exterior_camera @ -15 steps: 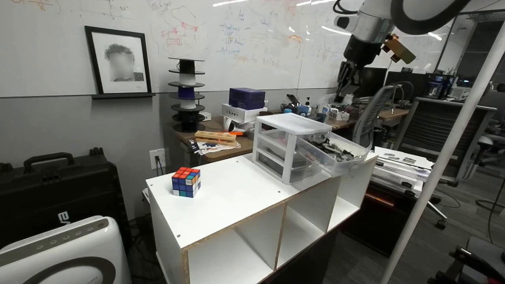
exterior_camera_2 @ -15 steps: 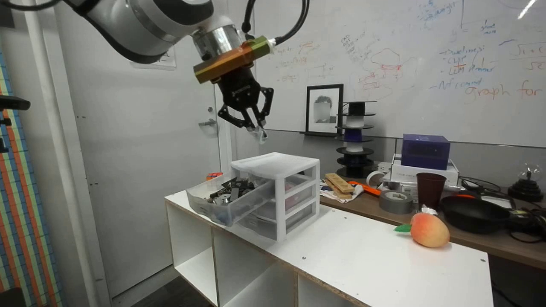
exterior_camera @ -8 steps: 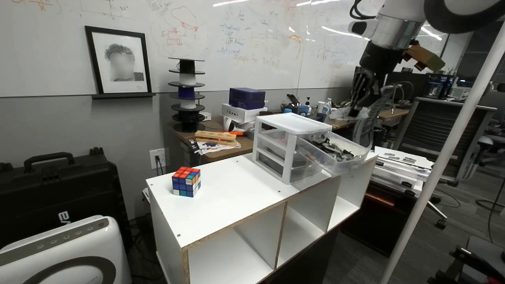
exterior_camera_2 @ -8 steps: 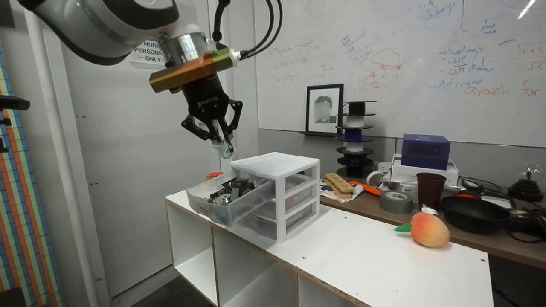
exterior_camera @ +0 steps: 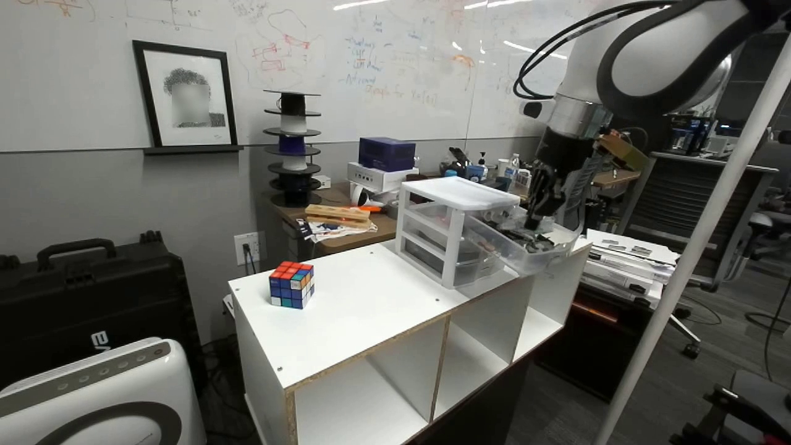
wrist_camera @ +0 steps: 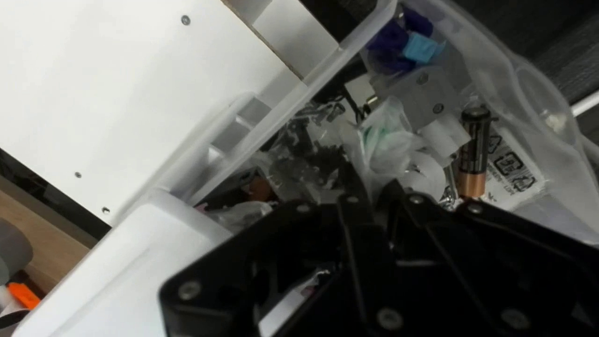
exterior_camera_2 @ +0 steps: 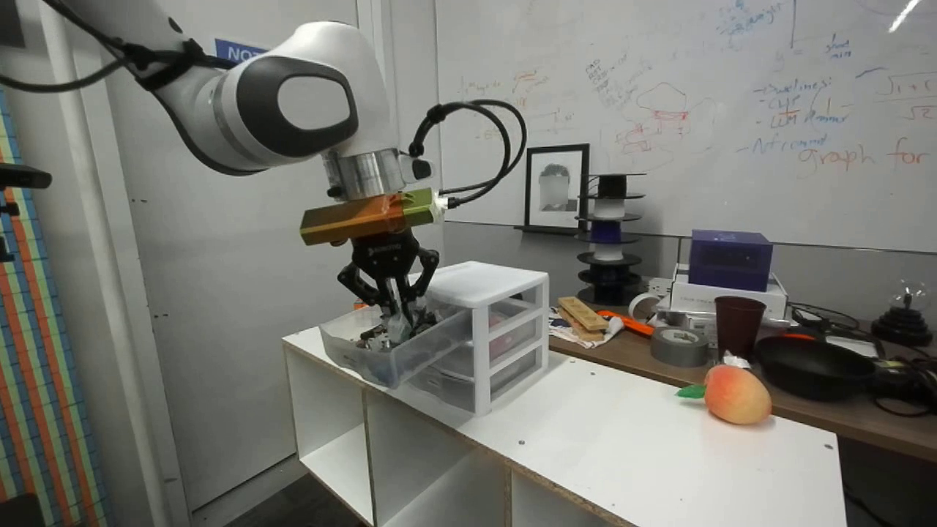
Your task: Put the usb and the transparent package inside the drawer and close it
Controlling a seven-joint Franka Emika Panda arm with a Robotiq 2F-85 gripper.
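The drawer is the pulled-out translucent top tray (exterior_camera: 544,262) of the small white three-drawer unit (exterior_camera: 460,193); it also shows in the other views (exterior_camera_2: 359,360) (wrist_camera: 295,102). It holds a jumble of small parts. My gripper (exterior_camera_2: 401,316) points down into the drawer; it also shows in an exterior view (exterior_camera: 532,224) and in the wrist view (wrist_camera: 372,187). Its jaws are close together on the clear transparent package (wrist_camera: 390,133), which hangs among the parts and shows faintly in an exterior view (exterior_camera_2: 397,331). I cannot pick out the usb among the clutter.
The unit stands on a white open-front shelf cabinet (exterior_camera: 346,309). A Rubik's cube (exterior_camera: 291,285) and a toy peach (exterior_camera_2: 736,395) sit on the cabinet top. A battery (wrist_camera: 473,152) lies in the drawer. A pale pole (exterior_camera: 692,241) stands nearby.
My gripper has come down from above the unit, with the package, into the open drawer. The drawer and the unit have not moved.
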